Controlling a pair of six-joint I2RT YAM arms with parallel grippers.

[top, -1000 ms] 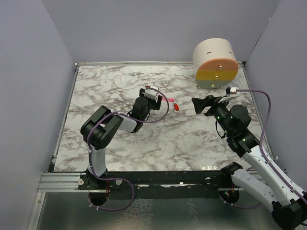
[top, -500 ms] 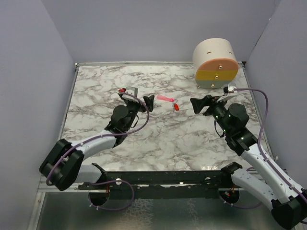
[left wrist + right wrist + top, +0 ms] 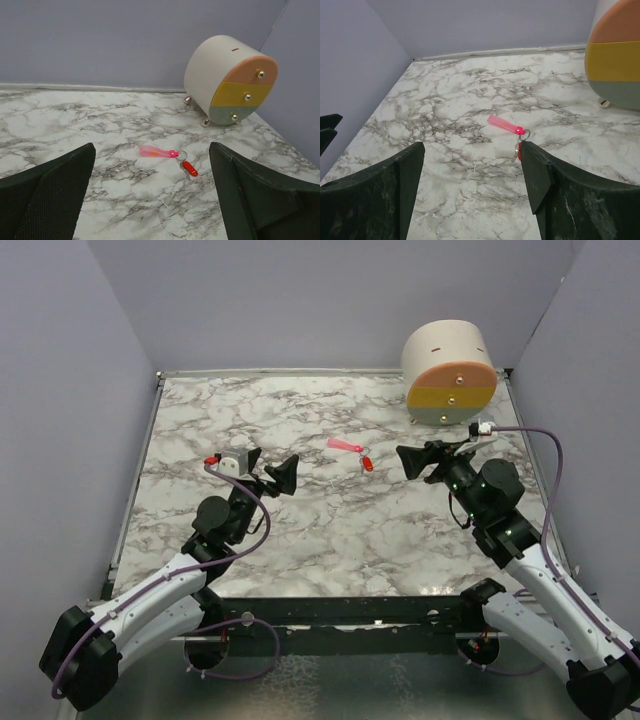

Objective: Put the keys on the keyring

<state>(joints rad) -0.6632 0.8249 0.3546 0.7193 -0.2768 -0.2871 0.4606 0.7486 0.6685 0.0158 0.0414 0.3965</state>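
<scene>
The keyring (image 3: pixel 343 445), a thin metal ring on a flat pink strap, lies on the marble table with the red-headed key (image 3: pixel 367 463) at its ring end. Both show in the left wrist view, the strap (image 3: pixel 156 152) and the key (image 3: pixel 189 168), and in the right wrist view, the strap (image 3: pixel 504 124) and the key (image 3: pixel 519 149), partly behind my right finger. My left gripper (image 3: pixel 270 469) is open and empty, well to the left of them. My right gripper (image 3: pixel 427 457) is open and empty, just right of the key.
A round cream drawer unit (image 3: pixel 450 372) with orange, yellow and grey fronts stands at the back right corner. Grey walls enclose the table on three sides. The black rail (image 3: pixel 330 615) with both arm bases runs along the near edge.
My left arm has drawn back to the left and toward the near edge, away from the keyring and key, which stay on the table. My right gripper has barely moved.
</scene>
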